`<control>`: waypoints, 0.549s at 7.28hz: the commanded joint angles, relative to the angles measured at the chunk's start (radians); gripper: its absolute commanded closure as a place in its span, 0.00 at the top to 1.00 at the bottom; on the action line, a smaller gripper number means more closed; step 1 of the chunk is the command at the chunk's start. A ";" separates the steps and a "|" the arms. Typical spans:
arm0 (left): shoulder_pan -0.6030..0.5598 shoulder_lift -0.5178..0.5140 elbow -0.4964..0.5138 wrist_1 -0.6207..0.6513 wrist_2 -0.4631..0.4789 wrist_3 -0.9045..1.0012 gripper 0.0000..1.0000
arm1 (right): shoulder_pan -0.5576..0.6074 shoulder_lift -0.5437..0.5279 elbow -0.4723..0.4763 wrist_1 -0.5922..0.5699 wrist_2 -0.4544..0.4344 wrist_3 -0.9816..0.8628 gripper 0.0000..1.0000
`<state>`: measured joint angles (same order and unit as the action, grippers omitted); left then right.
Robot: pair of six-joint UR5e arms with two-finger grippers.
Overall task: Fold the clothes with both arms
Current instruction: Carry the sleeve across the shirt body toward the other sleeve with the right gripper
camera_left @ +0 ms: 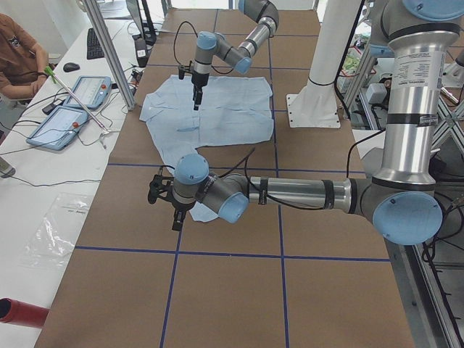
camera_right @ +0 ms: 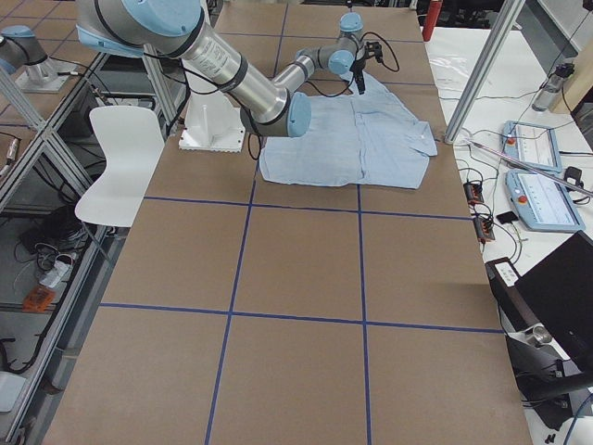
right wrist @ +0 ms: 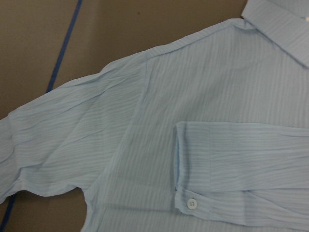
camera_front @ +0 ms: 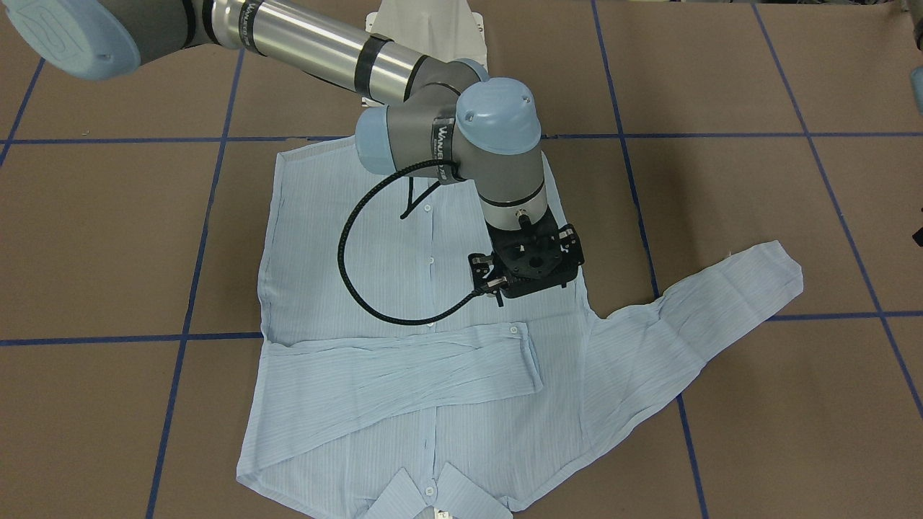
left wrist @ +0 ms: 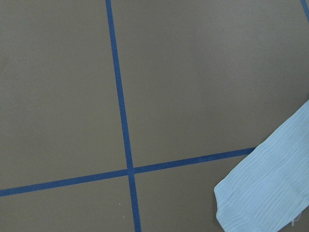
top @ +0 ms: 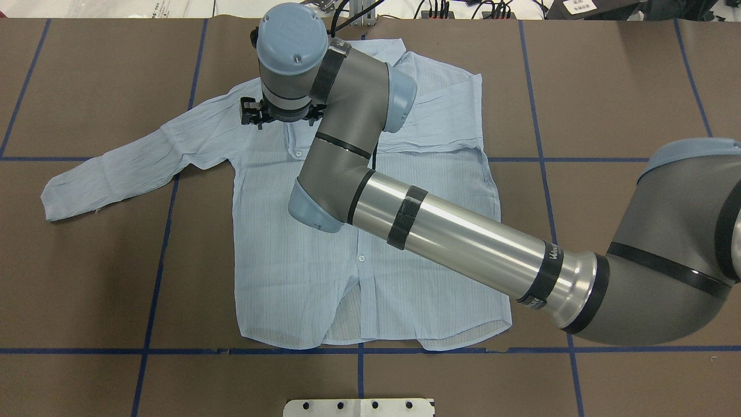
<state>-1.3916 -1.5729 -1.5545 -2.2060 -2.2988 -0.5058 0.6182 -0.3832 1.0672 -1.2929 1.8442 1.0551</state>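
The light blue striped shirt (top: 278, 260) lies flat and buttoned on the brown table, collar at the far side. One sleeve (camera_front: 404, 367) is folded across the chest, and its buttoned cuff shows in the right wrist view (right wrist: 231, 169). The other sleeve (top: 116, 168) lies stretched out towards my left. My right gripper (camera_front: 530, 270) hangs over the shirt near that sleeve's shoulder; I cannot tell whether it is open or shut. My left gripper (camera_left: 174, 217) hangs over the table by the stretched sleeve's cuff (left wrist: 270, 193); I cannot tell whether it is open or shut.
Blue tape lines (left wrist: 123, 125) grid the brown table. The white pedestal base (top: 359, 407) stands at the robot's edge. A side table with teach pendants (camera_left: 65, 123) and an operator (camera_left: 18, 54) are past the far edge. A white chair (camera_right: 120, 158) stands behind the robot.
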 commanded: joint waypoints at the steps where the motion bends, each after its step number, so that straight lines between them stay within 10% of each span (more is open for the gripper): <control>1: 0.173 0.066 -0.001 -0.227 0.149 -0.269 1.00 | 0.092 -0.089 0.138 -0.188 0.116 -0.064 1.00; 4: 0.345 0.094 0.005 -0.302 0.316 -0.396 0.99 | 0.161 -0.342 0.411 -0.298 0.145 -0.237 1.00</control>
<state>-1.1142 -1.4846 -1.5540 -2.4867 -2.0538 -0.8646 0.7515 -0.6159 1.3660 -1.5628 1.9720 0.8645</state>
